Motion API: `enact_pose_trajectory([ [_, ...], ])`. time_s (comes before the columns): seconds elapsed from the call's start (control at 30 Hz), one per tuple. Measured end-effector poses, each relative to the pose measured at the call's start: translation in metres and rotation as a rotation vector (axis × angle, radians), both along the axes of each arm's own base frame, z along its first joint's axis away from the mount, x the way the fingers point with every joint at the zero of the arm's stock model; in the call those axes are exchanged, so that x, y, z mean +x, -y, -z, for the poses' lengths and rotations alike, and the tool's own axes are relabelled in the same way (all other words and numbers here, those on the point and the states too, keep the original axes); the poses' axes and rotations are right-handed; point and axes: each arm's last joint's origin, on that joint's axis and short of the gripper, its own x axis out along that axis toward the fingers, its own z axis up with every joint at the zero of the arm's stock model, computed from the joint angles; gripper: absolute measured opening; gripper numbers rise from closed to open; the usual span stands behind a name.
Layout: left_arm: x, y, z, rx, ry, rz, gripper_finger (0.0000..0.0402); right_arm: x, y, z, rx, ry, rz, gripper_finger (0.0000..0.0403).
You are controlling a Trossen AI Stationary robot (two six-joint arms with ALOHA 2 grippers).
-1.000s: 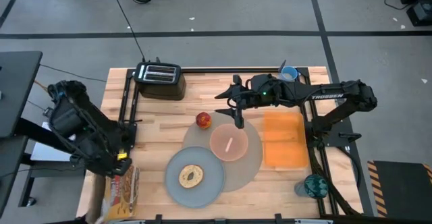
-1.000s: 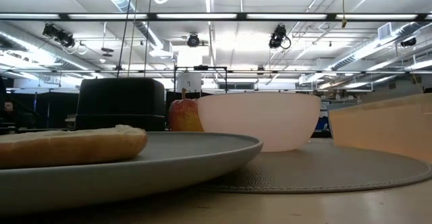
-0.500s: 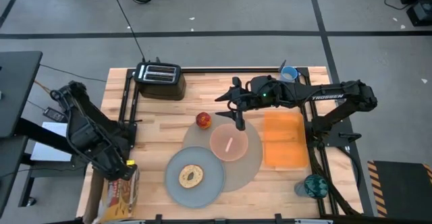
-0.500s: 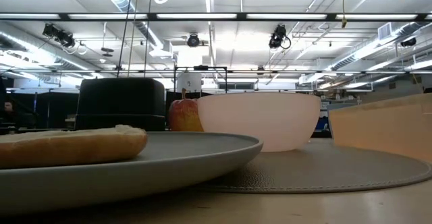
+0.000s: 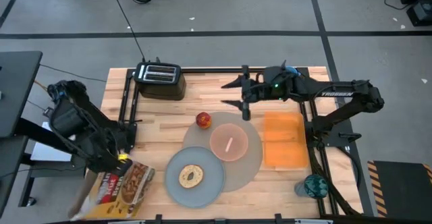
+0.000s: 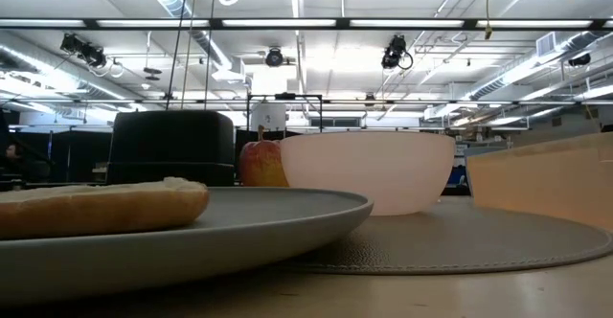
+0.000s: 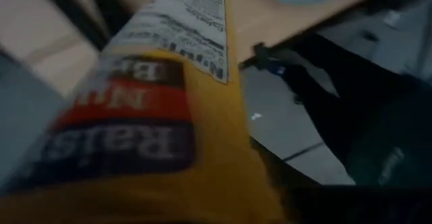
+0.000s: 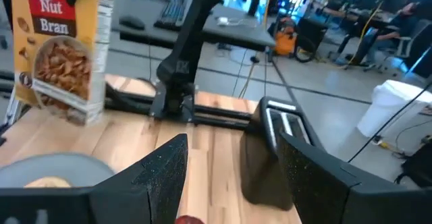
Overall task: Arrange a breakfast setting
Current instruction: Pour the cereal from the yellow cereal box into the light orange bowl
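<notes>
Yellow cereal box tilted in left pincer; right pincer spread, empty

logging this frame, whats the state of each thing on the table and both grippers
cereal box: tilted, held by left gripper
right gripper: open, empty, over table behind bowl
bowl: upright on placemat
plate: holds bagel
apple: on table beside placemat

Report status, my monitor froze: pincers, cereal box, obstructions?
Left pincer shut on cereal box, box tilted at table's front-left corner. Right pincer open above table's back. No obstruction visible.
</notes>
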Motion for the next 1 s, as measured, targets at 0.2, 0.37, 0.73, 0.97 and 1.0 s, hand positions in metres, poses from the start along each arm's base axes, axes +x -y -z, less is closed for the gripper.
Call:
enact_pose_trajectory([
  [0.2, -0.002, -0.008, -0.025, 0.036, 0.259, 0.153, 0.0003, -0.022, 0.0, -0.018, 0.045, 0.063, 0.01, 0.0245],
  [0.37, 0.002, -0.011, -0.033, 0.068, 0.373, 0.185, 0.0003, -0.042, -0.001, -0.022, 0.16, 0.022, 0.035, 0.0261],
  [0.73, 0.019, -0.009, -0.043, 0.021, 0.573, 0.214, 0.0003, -0.081, -0.011, -0.019, 0.282, -0.093, 0.036, 0.0294],
  [0.97, 0.029, -0.014, -0.046, 0.082, 0.68, 0.264, 0.0003, -0.065, -0.026, 0.036, 0.384, -0.18, 0.017, 0.0294],
  [1.0, 0.031, -0.015, -0.047, 0.087, 0.696, 0.268, 0.0003, -0.061, -0.029, 0.047, 0.405, -0.187, 0.012, 0.0296],
])
